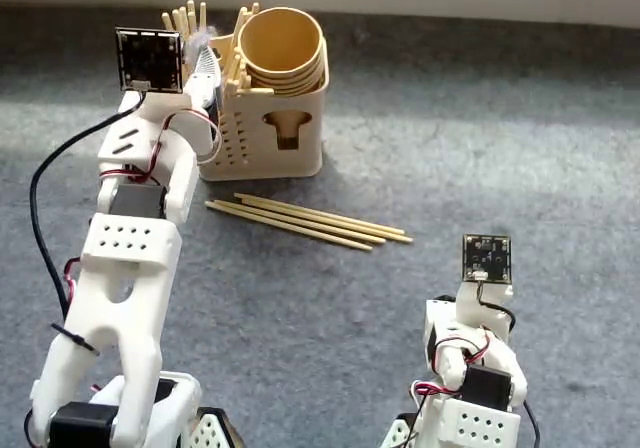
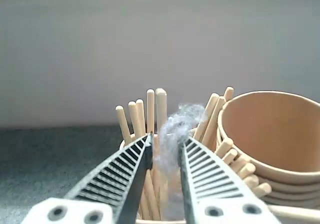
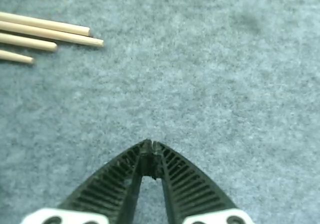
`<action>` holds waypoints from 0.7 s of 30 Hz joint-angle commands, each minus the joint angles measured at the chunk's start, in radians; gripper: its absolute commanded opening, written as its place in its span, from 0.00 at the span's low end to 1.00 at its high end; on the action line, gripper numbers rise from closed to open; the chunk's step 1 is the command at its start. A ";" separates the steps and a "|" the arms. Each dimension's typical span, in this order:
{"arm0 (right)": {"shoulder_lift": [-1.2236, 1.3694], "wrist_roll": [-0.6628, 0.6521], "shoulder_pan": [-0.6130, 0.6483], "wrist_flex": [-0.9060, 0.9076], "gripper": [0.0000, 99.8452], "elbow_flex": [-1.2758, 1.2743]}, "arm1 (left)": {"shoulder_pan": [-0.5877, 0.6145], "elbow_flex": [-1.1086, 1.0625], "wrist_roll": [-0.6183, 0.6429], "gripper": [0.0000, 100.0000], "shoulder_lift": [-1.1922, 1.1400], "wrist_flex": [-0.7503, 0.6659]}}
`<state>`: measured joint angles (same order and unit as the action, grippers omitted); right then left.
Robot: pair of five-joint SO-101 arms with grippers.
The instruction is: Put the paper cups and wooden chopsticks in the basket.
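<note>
Four chopsticks (image 1: 310, 223) lie on the carpet beside the basket (image 1: 290, 138). They look light, stiff and prone to roll, so I'd pinch one mid-length. My left gripper (image 2: 165, 146) hangs slightly parted over the basket; my right gripper (image 3: 151, 149) is closed, empty.

Grey carpet (image 1: 480, 148) is lying under everything, with a shaded band running along its far edge. A pale wall (image 2: 150, 49) is standing behind it. A grey fluff tuft (image 2: 175, 129) is caught at my left gripper's fingertips.
</note>
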<state>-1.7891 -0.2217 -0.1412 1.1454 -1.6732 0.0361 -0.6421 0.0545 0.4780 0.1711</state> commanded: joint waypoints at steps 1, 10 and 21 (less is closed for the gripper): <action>-0.001 0.005 -0.008 -0.016 0.02 -0.119 | 0.008 0.059 0.009 0.11 0.005 0.031; -0.001 0.005 -0.008 -0.016 0.02 -0.119 | 0.007 0.124 0.008 0.13 0.148 0.284; -0.001 0.005 -0.008 -0.016 0.02 -0.119 | 0.027 -0.036 0.003 0.06 0.467 0.379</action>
<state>-1.7891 -0.2217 -0.1412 1.1454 -1.6732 0.0376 -0.6544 0.0545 0.8600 0.5470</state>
